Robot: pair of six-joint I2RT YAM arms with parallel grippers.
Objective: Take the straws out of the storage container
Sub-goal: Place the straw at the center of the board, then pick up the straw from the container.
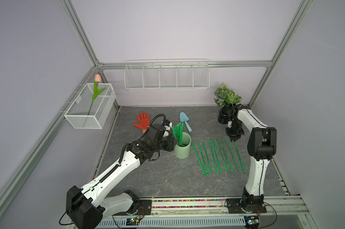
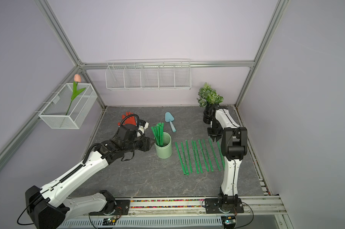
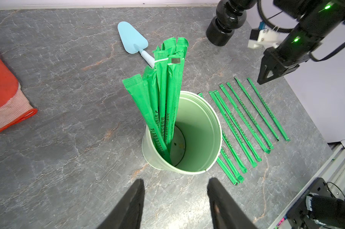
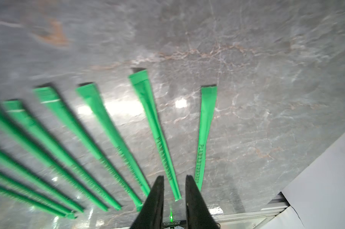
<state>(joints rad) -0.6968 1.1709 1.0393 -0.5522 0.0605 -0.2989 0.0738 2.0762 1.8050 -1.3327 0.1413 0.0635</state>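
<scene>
Grey tabletop [image 1: 167,178], straws [image 3: 163,89] standing in storage container [image 3: 197,138].
Left gripper [image 3: 176,180], parted beside it, may tip it; right gripper [image 4: 175,177] slightly parted, empty.

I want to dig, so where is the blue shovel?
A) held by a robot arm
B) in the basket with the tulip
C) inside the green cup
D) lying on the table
D: the blue shovel lies flat on the table, just beyond the cup, with nothing holding it.
</scene>
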